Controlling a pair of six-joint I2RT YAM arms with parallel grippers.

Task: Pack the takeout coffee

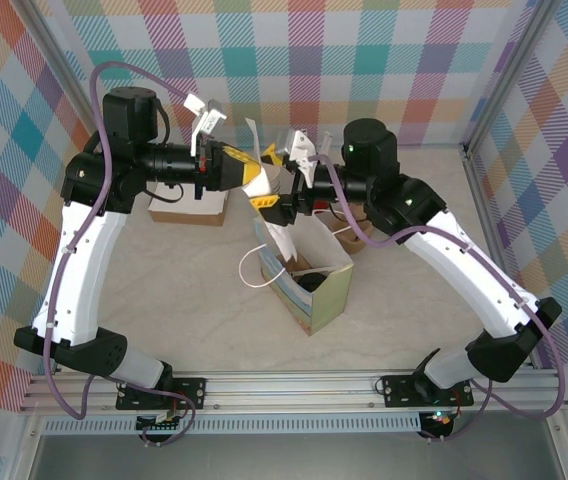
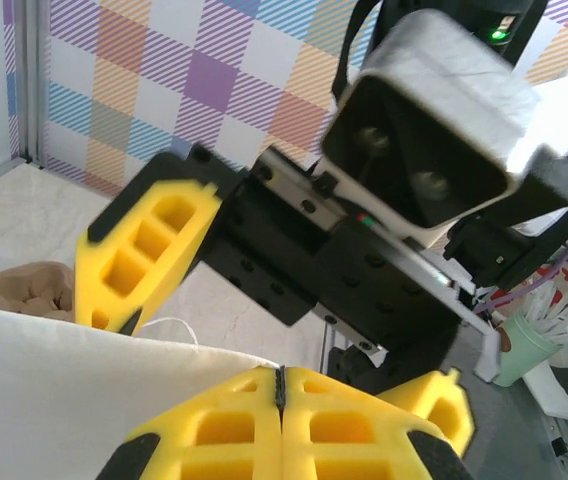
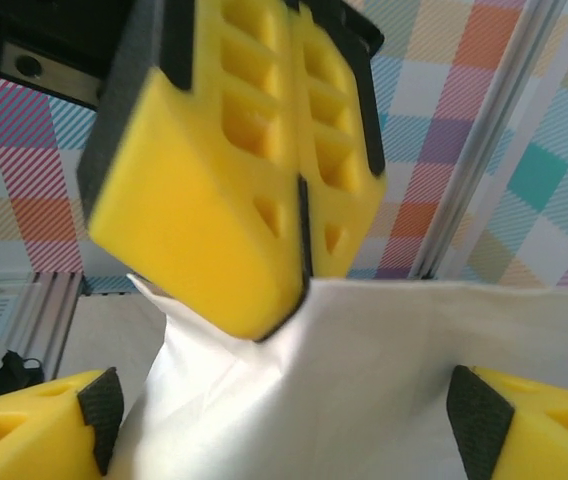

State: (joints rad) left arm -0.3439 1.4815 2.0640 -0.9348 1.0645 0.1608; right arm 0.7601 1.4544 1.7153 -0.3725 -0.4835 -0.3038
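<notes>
At the upper left of the top view, a brown cardboard box (image 1: 186, 208) sits on the desk (image 1: 194, 300) beneath the left arm. The left gripper (image 1: 262, 188) (image 2: 282, 400) (image 3: 302, 262) is closed, pinching the raised upper edge of the white paper bag (image 1: 322, 298) (image 2: 64, 400) (image 3: 364, 380) at frame centre. A dark shape (image 1: 309, 283) lies inside the bag mouth; whether it is the lid of the takeout coffee cannot be told. The right gripper (image 1: 286, 205) (image 3: 284, 425) is open. Its yellow fingers (image 3: 24, 425) stand either side of the same bag panel, just below the left gripper.
</notes>
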